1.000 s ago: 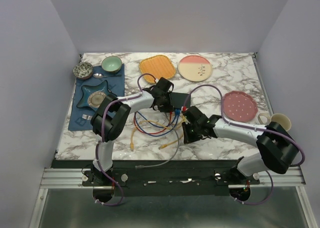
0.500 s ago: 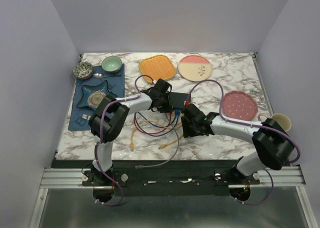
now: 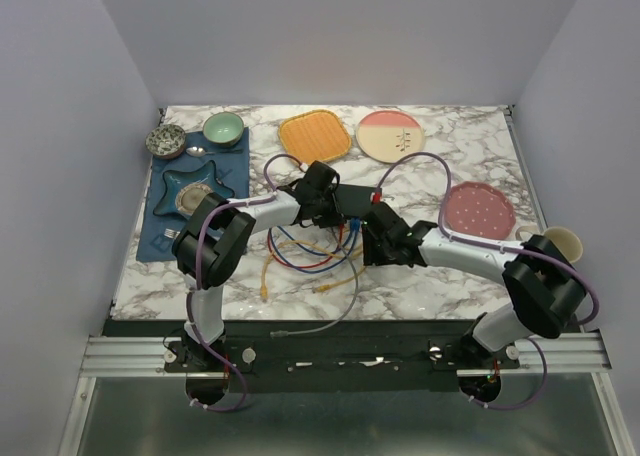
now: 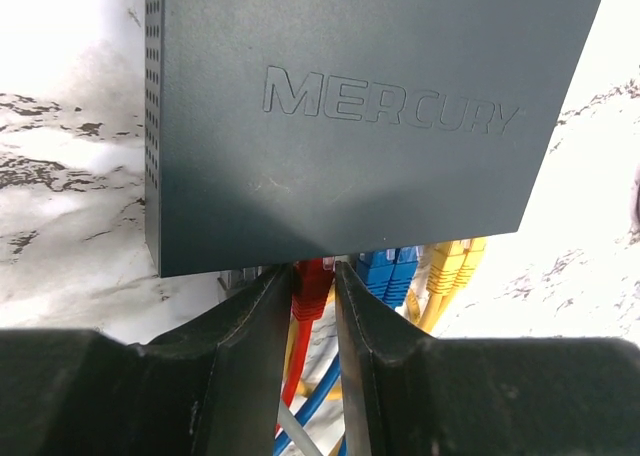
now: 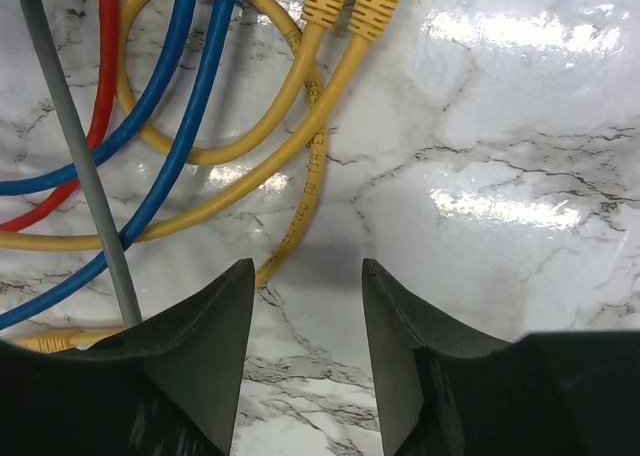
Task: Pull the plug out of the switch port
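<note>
switch reads "mercury"; left fingers pinch red plug.

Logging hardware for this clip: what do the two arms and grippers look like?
The left arm and right arm have white links, black joint housings and a purple cable looping alongside each. The left gripper and right gripper each have two matte black, tapering fingers. No markings visible.

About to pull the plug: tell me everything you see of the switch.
The switch is a flat, matte dark grey box, MERCURY embossed on top, vent holes down one side. It lies on the marble table. A red plug, blue plugs and yellow plugs sit in its near edge; the left gripper pinches the red one.
</note>
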